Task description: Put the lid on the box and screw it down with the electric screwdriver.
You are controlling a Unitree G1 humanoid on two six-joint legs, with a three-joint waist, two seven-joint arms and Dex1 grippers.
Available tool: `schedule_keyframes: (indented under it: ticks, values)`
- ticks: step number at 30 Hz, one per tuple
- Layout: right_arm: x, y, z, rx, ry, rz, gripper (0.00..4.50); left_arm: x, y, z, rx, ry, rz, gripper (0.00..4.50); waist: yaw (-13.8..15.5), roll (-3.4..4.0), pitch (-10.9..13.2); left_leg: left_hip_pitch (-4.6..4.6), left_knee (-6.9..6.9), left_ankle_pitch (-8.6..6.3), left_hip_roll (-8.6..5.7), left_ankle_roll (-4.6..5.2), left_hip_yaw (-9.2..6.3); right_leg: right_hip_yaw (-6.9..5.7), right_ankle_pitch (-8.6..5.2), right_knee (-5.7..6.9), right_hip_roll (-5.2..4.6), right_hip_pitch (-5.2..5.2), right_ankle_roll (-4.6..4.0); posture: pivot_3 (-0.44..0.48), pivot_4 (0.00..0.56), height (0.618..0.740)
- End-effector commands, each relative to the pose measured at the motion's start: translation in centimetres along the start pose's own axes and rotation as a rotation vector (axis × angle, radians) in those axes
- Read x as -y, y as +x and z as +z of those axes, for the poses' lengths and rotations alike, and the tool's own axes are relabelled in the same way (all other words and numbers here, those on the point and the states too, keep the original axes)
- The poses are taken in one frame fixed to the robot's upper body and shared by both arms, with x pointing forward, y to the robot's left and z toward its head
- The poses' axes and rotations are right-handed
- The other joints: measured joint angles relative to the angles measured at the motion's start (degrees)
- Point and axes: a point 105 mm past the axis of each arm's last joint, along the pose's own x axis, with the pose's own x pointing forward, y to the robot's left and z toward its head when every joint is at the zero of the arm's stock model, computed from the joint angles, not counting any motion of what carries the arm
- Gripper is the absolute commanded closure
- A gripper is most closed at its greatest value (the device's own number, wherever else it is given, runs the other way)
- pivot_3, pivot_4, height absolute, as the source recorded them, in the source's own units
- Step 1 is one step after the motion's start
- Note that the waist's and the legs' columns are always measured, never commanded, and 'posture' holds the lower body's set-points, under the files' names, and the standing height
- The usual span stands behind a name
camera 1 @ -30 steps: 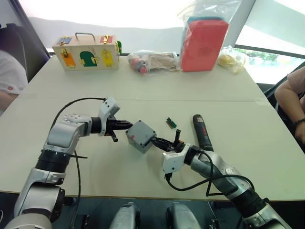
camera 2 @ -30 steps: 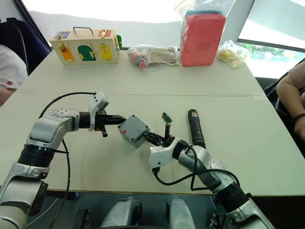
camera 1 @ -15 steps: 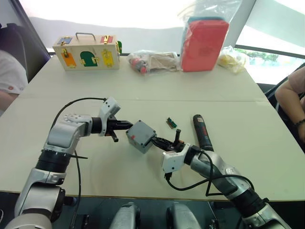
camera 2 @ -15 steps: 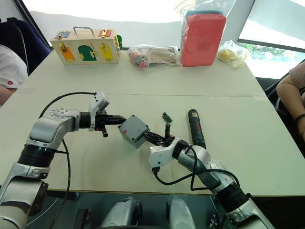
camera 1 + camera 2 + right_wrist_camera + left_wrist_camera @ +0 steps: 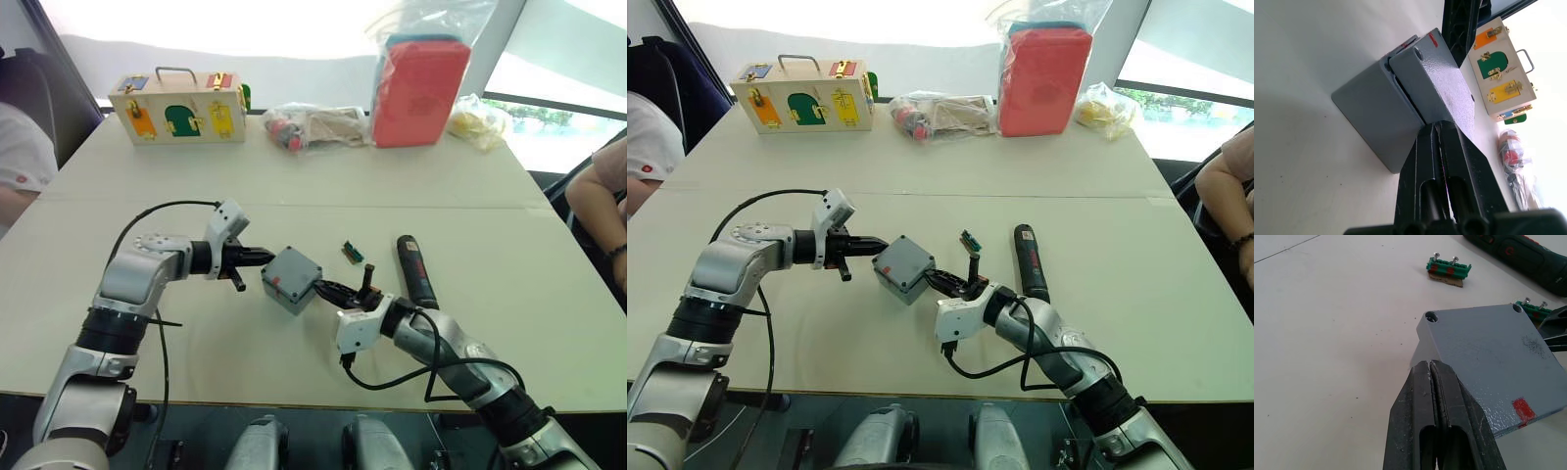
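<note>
Mid-table, lid (image 5: 1484, 357) on box (image 5: 290, 281) | my left gripper (image 5: 266, 258) and right gripper (image 5: 323, 289) both pinched closed, pressing opposite sides | nudge gently till corners align, screwdriver (image 5: 415, 271) next

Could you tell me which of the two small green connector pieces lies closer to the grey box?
The green piece right behind the box, peeking over its far corner. The other green piece lies apart on the open table, nearer the electric screwdriver.
</note>
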Motion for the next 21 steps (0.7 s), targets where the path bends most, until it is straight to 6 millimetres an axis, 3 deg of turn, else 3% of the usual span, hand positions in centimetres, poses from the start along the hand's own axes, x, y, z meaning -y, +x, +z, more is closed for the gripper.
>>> schedule_keyframes:
  ticks: [1, 21]
  values:
    - [1.89, 0.0, 0.94, 0.038, -0.009, -0.082, 4.44, 1.55, 0.61, 1.22, 0.032, 0.054, -0.072, 4.5, 0.0, 0.0, 0.0, 0.0, 0.0, 0.0, 0.0, 0.0, 0.0, 0.0, 0.0, 0.0, 0.0, 0.0, 0.0, 0.0, 0.15, 0.738]
    - [1.62, -0.2, 1.16, 0.037, 0.003, -0.081, 4.44, 2.01, 0.7, 0.6, 0.006, 0.065, -0.091, 4.5, 0.0, 0.0, 0.0, 0.0, 0.0, 0.0, 0.0, 0.0, 0.0, 0.0, 0.0, -0.01, 0.0, 0.0, 0.0, 0.0, 0.15, 0.738]
